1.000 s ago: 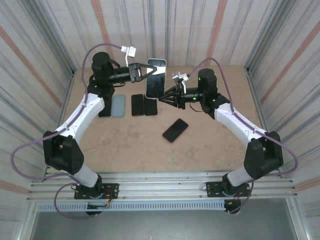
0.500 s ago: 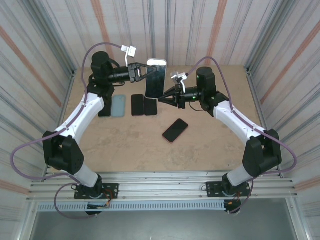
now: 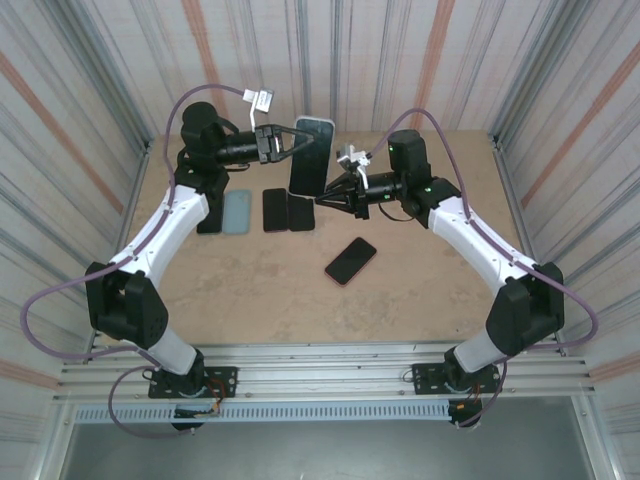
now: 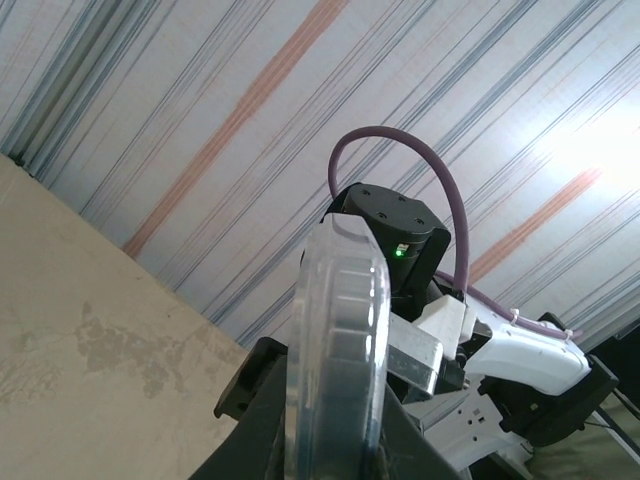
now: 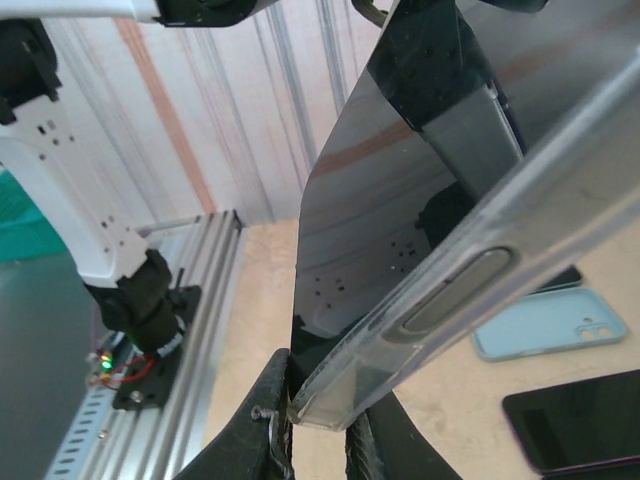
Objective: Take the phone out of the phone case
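Observation:
A phone in a clear case (image 3: 310,158) is held upright in the air over the back of the table. My left gripper (image 3: 300,140) is shut on its upper part. In the left wrist view the case's clear edge (image 4: 335,340) runs up between the black fingers (image 4: 262,400). My right gripper (image 3: 322,198) is shut on the lower corner from the right. In the right wrist view the fingertips (image 5: 285,400) pinch that corner, with the glossy black screen (image 5: 380,220) on one side and the clear case wall (image 5: 480,270) on the other.
Beneath the held phone a light blue case (image 3: 237,210) and two black phones (image 3: 275,209) (image 3: 301,210) lie in a row on the table. A dark phone with a pinkish rim (image 3: 351,260) lies mid-table. Striped walls enclose the table on three sides.
The right arm has shifted a little to the left and its elbow has risen. The held phone has edged slightly left. The left gripper keeps its hold; the right has just closed on the corner.

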You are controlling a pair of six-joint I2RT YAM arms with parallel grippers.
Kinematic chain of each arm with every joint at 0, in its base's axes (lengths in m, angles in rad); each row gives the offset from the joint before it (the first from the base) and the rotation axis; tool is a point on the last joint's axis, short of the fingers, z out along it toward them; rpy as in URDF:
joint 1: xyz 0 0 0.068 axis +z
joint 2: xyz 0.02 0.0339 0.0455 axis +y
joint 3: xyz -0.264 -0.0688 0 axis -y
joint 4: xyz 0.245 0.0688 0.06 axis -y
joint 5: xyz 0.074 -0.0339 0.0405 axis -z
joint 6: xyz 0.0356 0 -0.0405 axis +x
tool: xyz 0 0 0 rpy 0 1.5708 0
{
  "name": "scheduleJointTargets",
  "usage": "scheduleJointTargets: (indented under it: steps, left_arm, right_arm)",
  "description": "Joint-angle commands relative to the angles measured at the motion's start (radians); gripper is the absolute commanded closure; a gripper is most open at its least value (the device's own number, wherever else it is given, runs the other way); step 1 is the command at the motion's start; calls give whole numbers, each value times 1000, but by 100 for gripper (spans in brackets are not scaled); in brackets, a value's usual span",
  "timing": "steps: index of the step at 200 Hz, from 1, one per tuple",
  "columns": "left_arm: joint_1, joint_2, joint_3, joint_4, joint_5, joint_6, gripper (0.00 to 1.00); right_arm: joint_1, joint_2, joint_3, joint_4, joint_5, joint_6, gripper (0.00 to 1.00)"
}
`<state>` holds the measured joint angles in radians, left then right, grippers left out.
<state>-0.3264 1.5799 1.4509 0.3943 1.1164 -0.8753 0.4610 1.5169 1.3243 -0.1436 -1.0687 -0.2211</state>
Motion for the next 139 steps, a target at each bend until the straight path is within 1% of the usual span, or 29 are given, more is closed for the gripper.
scheduleJointTargets:
  steps: [1, 19, 43, 62, 88, 107, 122, 139]
  left_arm:
    - [-57, -32, 8, 24, 46, -251, 100]
    - [-68, -46, 0, -28, 39, -208, 100]
    - [-75, -43, -13, 5, 43, -220, 100]
    - [-79, -38, -19, 37, 43, -240, 100]
    - [-79, -32, -21, 43, 45, -253, 100]
    - [-79, -30, -21, 41, 48, -252, 100]
    - [-79, -28, -21, 37, 48, -242, 100]
    - [-80, -26, -20, 29, 42, -224, 100]
  right_arm:
    - [7, -5, 40, 54, 261, -181, 100]
    - [5, -9, 56, 93, 268, -167, 100]
    - [14, -17, 58, 142, 265, -150, 100]
    - [21, -21, 58, 164, 299, -160, 100]
    - [27, -35, 41, 199, 364, -189, 100]
    - [28, -45, 38, 211, 386, -198, 100]
    - [25, -47, 42, 220, 375, -177, 100]
    - [15, -52, 36, 251, 334, -128, 100]
